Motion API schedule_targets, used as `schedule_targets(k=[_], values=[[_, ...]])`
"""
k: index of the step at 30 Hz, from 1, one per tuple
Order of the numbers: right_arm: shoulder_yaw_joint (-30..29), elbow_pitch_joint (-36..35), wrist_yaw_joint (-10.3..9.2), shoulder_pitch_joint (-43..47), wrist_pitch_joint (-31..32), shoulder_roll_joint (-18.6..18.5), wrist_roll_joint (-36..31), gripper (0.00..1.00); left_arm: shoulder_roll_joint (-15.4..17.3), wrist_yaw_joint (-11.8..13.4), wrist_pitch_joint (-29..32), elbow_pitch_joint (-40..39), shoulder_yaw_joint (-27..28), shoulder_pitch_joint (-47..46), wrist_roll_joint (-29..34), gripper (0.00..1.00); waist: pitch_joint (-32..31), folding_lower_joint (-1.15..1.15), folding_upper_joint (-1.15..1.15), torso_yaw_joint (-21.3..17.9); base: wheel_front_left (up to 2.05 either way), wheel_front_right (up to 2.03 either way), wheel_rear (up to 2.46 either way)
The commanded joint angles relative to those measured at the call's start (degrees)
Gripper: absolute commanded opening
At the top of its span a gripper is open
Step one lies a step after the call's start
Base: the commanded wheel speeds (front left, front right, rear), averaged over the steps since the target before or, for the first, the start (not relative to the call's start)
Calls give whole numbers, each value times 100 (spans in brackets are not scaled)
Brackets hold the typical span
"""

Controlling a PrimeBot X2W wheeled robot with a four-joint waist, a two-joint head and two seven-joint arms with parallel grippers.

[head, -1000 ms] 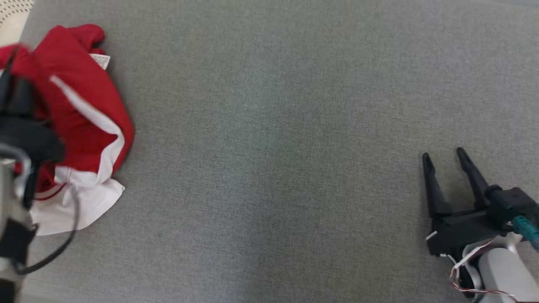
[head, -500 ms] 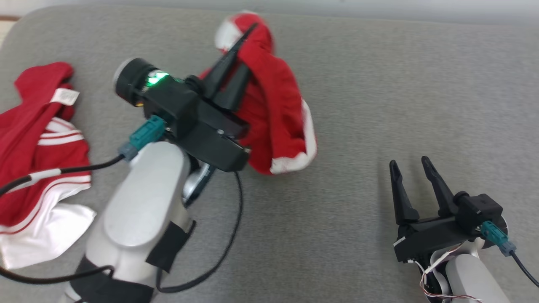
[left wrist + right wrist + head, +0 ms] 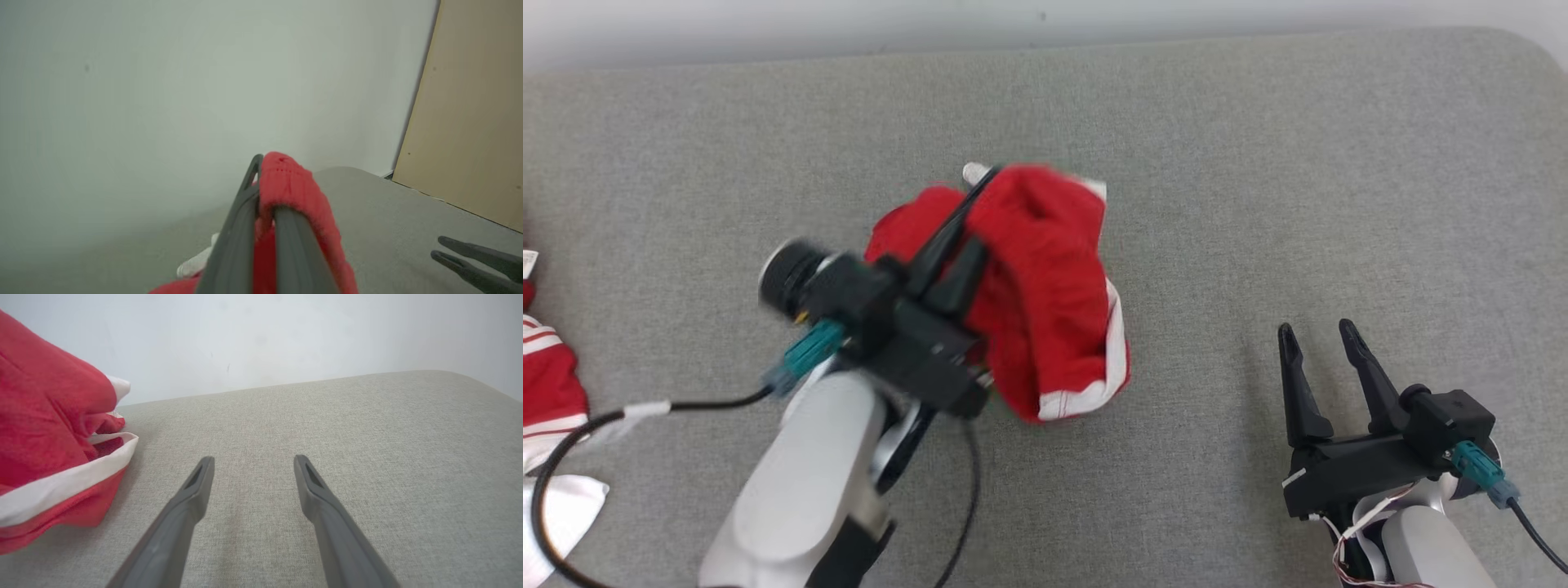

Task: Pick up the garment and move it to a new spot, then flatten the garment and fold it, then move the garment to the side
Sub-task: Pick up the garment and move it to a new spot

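left claw [image 3: 976, 216] pinching red-and-white garment [image 3: 1054, 286] | right claw [image 3: 1316, 327] wide, empty | risk: tiny bunched grip, fabric might slip out mid-carry

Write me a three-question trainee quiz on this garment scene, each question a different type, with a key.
1. True or false: the right end effector is shut on the red garment.
2. Multiple choice: what grips that garment? A) the left end effector B) the right one C) both
3. Short answer: what lies on the grey cushion at the head view's left edge?

Key
1. False. Its jaws stand open over bare cushion, apart from the cloth.
2. A
3. A second red-and-white garment.
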Motion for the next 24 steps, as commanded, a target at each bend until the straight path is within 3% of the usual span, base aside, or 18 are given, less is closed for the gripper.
schedule_targets(k=[1, 3, 4, 8, 13, 20, 24], values=[[-9, -18, 2, 30, -3, 18, 9, 100, 87, 31, -12, 145, 282, 345, 175, 30, -132, 0, -1, 72, 0, 0, 0], [-6, -9, 2, 54, -3, 1, 11, 100, 140, 86, -11, 317, 618, 724, 306, 53, -221, 0, -1, 174, 0, 0, 0], [16, -6, 2, 58, -3, -10, 10, 100, 182, 245, -10, 498, 989, 1114, 373, 100, -316, 0, -1, 281, 0, 0, 0], [73, 2, 2, 100, -3, -52, 25, 100, 191, 511, -11, 703, 1621, 1697, 540, 100, -498, 0, -1, 486, 0, 0, 0], [142, 19, 2, 157, -3, -57, 63, 100, 148, 542, -11, 794, 1962, 2143, 637, 100, -695, 0, -1, 689, 0, 0, 0], [340, 98, 2, 141, -3, -108, 152, 100, 26, 435, -11, 646, 1890, 2722, 616, 100, -924, 0, -1, 1096, 0, 0, 0], [489, 214, 2, -57, -3, -154, 238, 100, 9, 547, -11, 665, 1647, 2969, 272, 100, -939, 0, -1, 1384, 0, 0, 0]])
